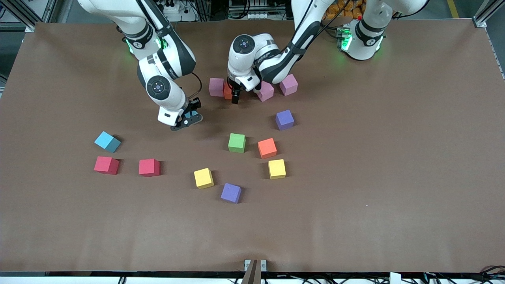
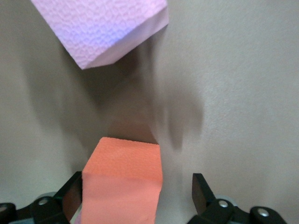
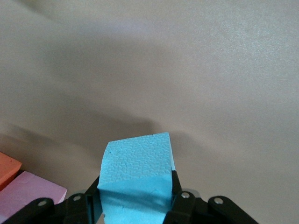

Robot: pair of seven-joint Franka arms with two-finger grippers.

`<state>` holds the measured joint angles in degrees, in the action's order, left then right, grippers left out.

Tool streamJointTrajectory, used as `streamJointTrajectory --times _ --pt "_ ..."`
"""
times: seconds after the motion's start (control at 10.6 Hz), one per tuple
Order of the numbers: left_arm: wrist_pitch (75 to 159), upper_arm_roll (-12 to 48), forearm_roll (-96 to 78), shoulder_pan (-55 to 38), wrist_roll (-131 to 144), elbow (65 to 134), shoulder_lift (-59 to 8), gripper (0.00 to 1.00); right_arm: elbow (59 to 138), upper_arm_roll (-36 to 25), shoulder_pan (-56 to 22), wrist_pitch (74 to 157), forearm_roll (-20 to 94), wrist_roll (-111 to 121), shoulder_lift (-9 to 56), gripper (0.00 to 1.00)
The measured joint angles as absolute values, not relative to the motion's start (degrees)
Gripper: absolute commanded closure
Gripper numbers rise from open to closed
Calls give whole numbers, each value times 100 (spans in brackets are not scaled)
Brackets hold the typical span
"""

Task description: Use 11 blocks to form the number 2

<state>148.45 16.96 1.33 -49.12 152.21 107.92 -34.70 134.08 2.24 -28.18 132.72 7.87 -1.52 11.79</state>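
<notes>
My left gripper point(image 1: 235, 94) is open, low over an orange block point(image 1: 227, 90) that stands on the table against a pink block point(image 1: 216, 86). In the left wrist view the orange block point(image 2: 124, 182) sits between the fingers point(image 2: 203, 191), close to one and apart from the other. Two more pink blocks point(image 1: 265, 91) point(image 1: 288, 84) lie just toward the left arm's end. My right gripper point(image 1: 187, 118) hangs over bare table, shut on a blue block point(image 3: 135, 177). No number 2 is in view.
Loose blocks lie nearer the front camera: purple point(image 1: 284, 119), green point(image 1: 236, 142), orange point(image 1: 267, 148), two yellow point(image 1: 277, 169) point(image 1: 203, 178), purple point(image 1: 230, 193), two red point(image 1: 149, 167) point(image 1: 106, 165) and a blue one point(image 1: 107, 141).
</notes>
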Motion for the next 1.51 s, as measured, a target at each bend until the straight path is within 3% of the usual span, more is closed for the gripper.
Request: streamJointTrajectory --times 0.57,1.14,1.51 --pt "13961 1702 142 -4814 14899 10786 -2989 0 13406 272 -2853 13272 787 -406 1179 100" --pt "12779 1719 144 -4047 11540 10800 -2700 0 13399 292 -2855 13272 787 -549 1178 100" --pt "12600 1946 144 -4066 9849 11026 -2675 0 13387 342 -2901 13272 787 -718 1175 100"
